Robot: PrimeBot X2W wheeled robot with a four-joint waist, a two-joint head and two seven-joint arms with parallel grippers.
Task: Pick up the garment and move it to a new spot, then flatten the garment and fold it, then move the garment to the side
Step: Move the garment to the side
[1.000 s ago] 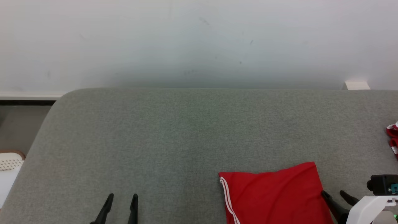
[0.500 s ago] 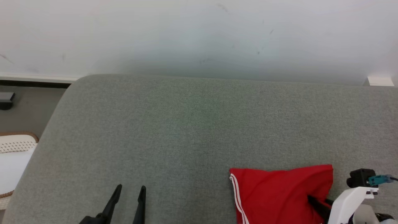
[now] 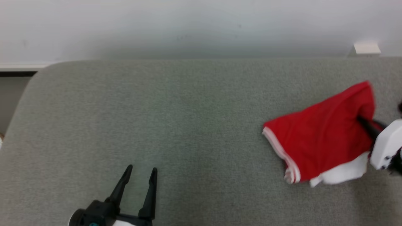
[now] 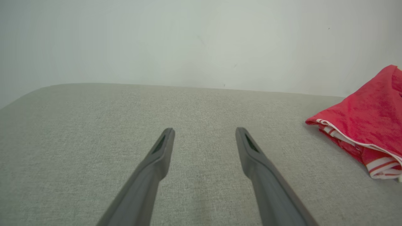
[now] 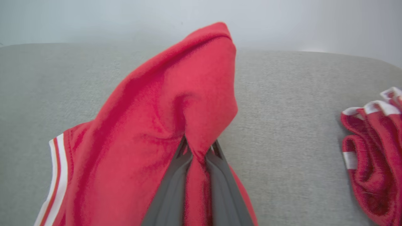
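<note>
The garment (image 3: 320, 138) is red with white stripes along its hem, and a white part shows under its near edge. It is at the right of the grey cushioned surface (image 3: 176, 119). My right gripper (image 3: 366, 123) is shut on the garment's right edge. In the right wrist view the red cloth (image 5: 163, 119) is pinched between the right gripper's (image 5: 198, 149) two fingers and bunches up above them. My left gripper (image 3: 141, 169) stands open at the lower left over bare cushion, well apart from the garment. In the left wrist view the left gripper (image 4: 204, 131) holds nothing, and the garment (image 4: 370, 116) lies at the right.
A second crumpled red piece with white stripes (image 5: 373, 157) lies on the cushion to the right of the held one. A pale wall (image 3: 188, 25) runs behind the cushion, with a small white block (image 3: 366, 48) at its foot. The cushion's rounded left corner drops to the floor (image 3: 12, 94).
My right gripper has shut on the garment's right edge and raised it off the cushion. The head camera has shifted, so the whole picture has moved. The left gripper stays open.
</note>
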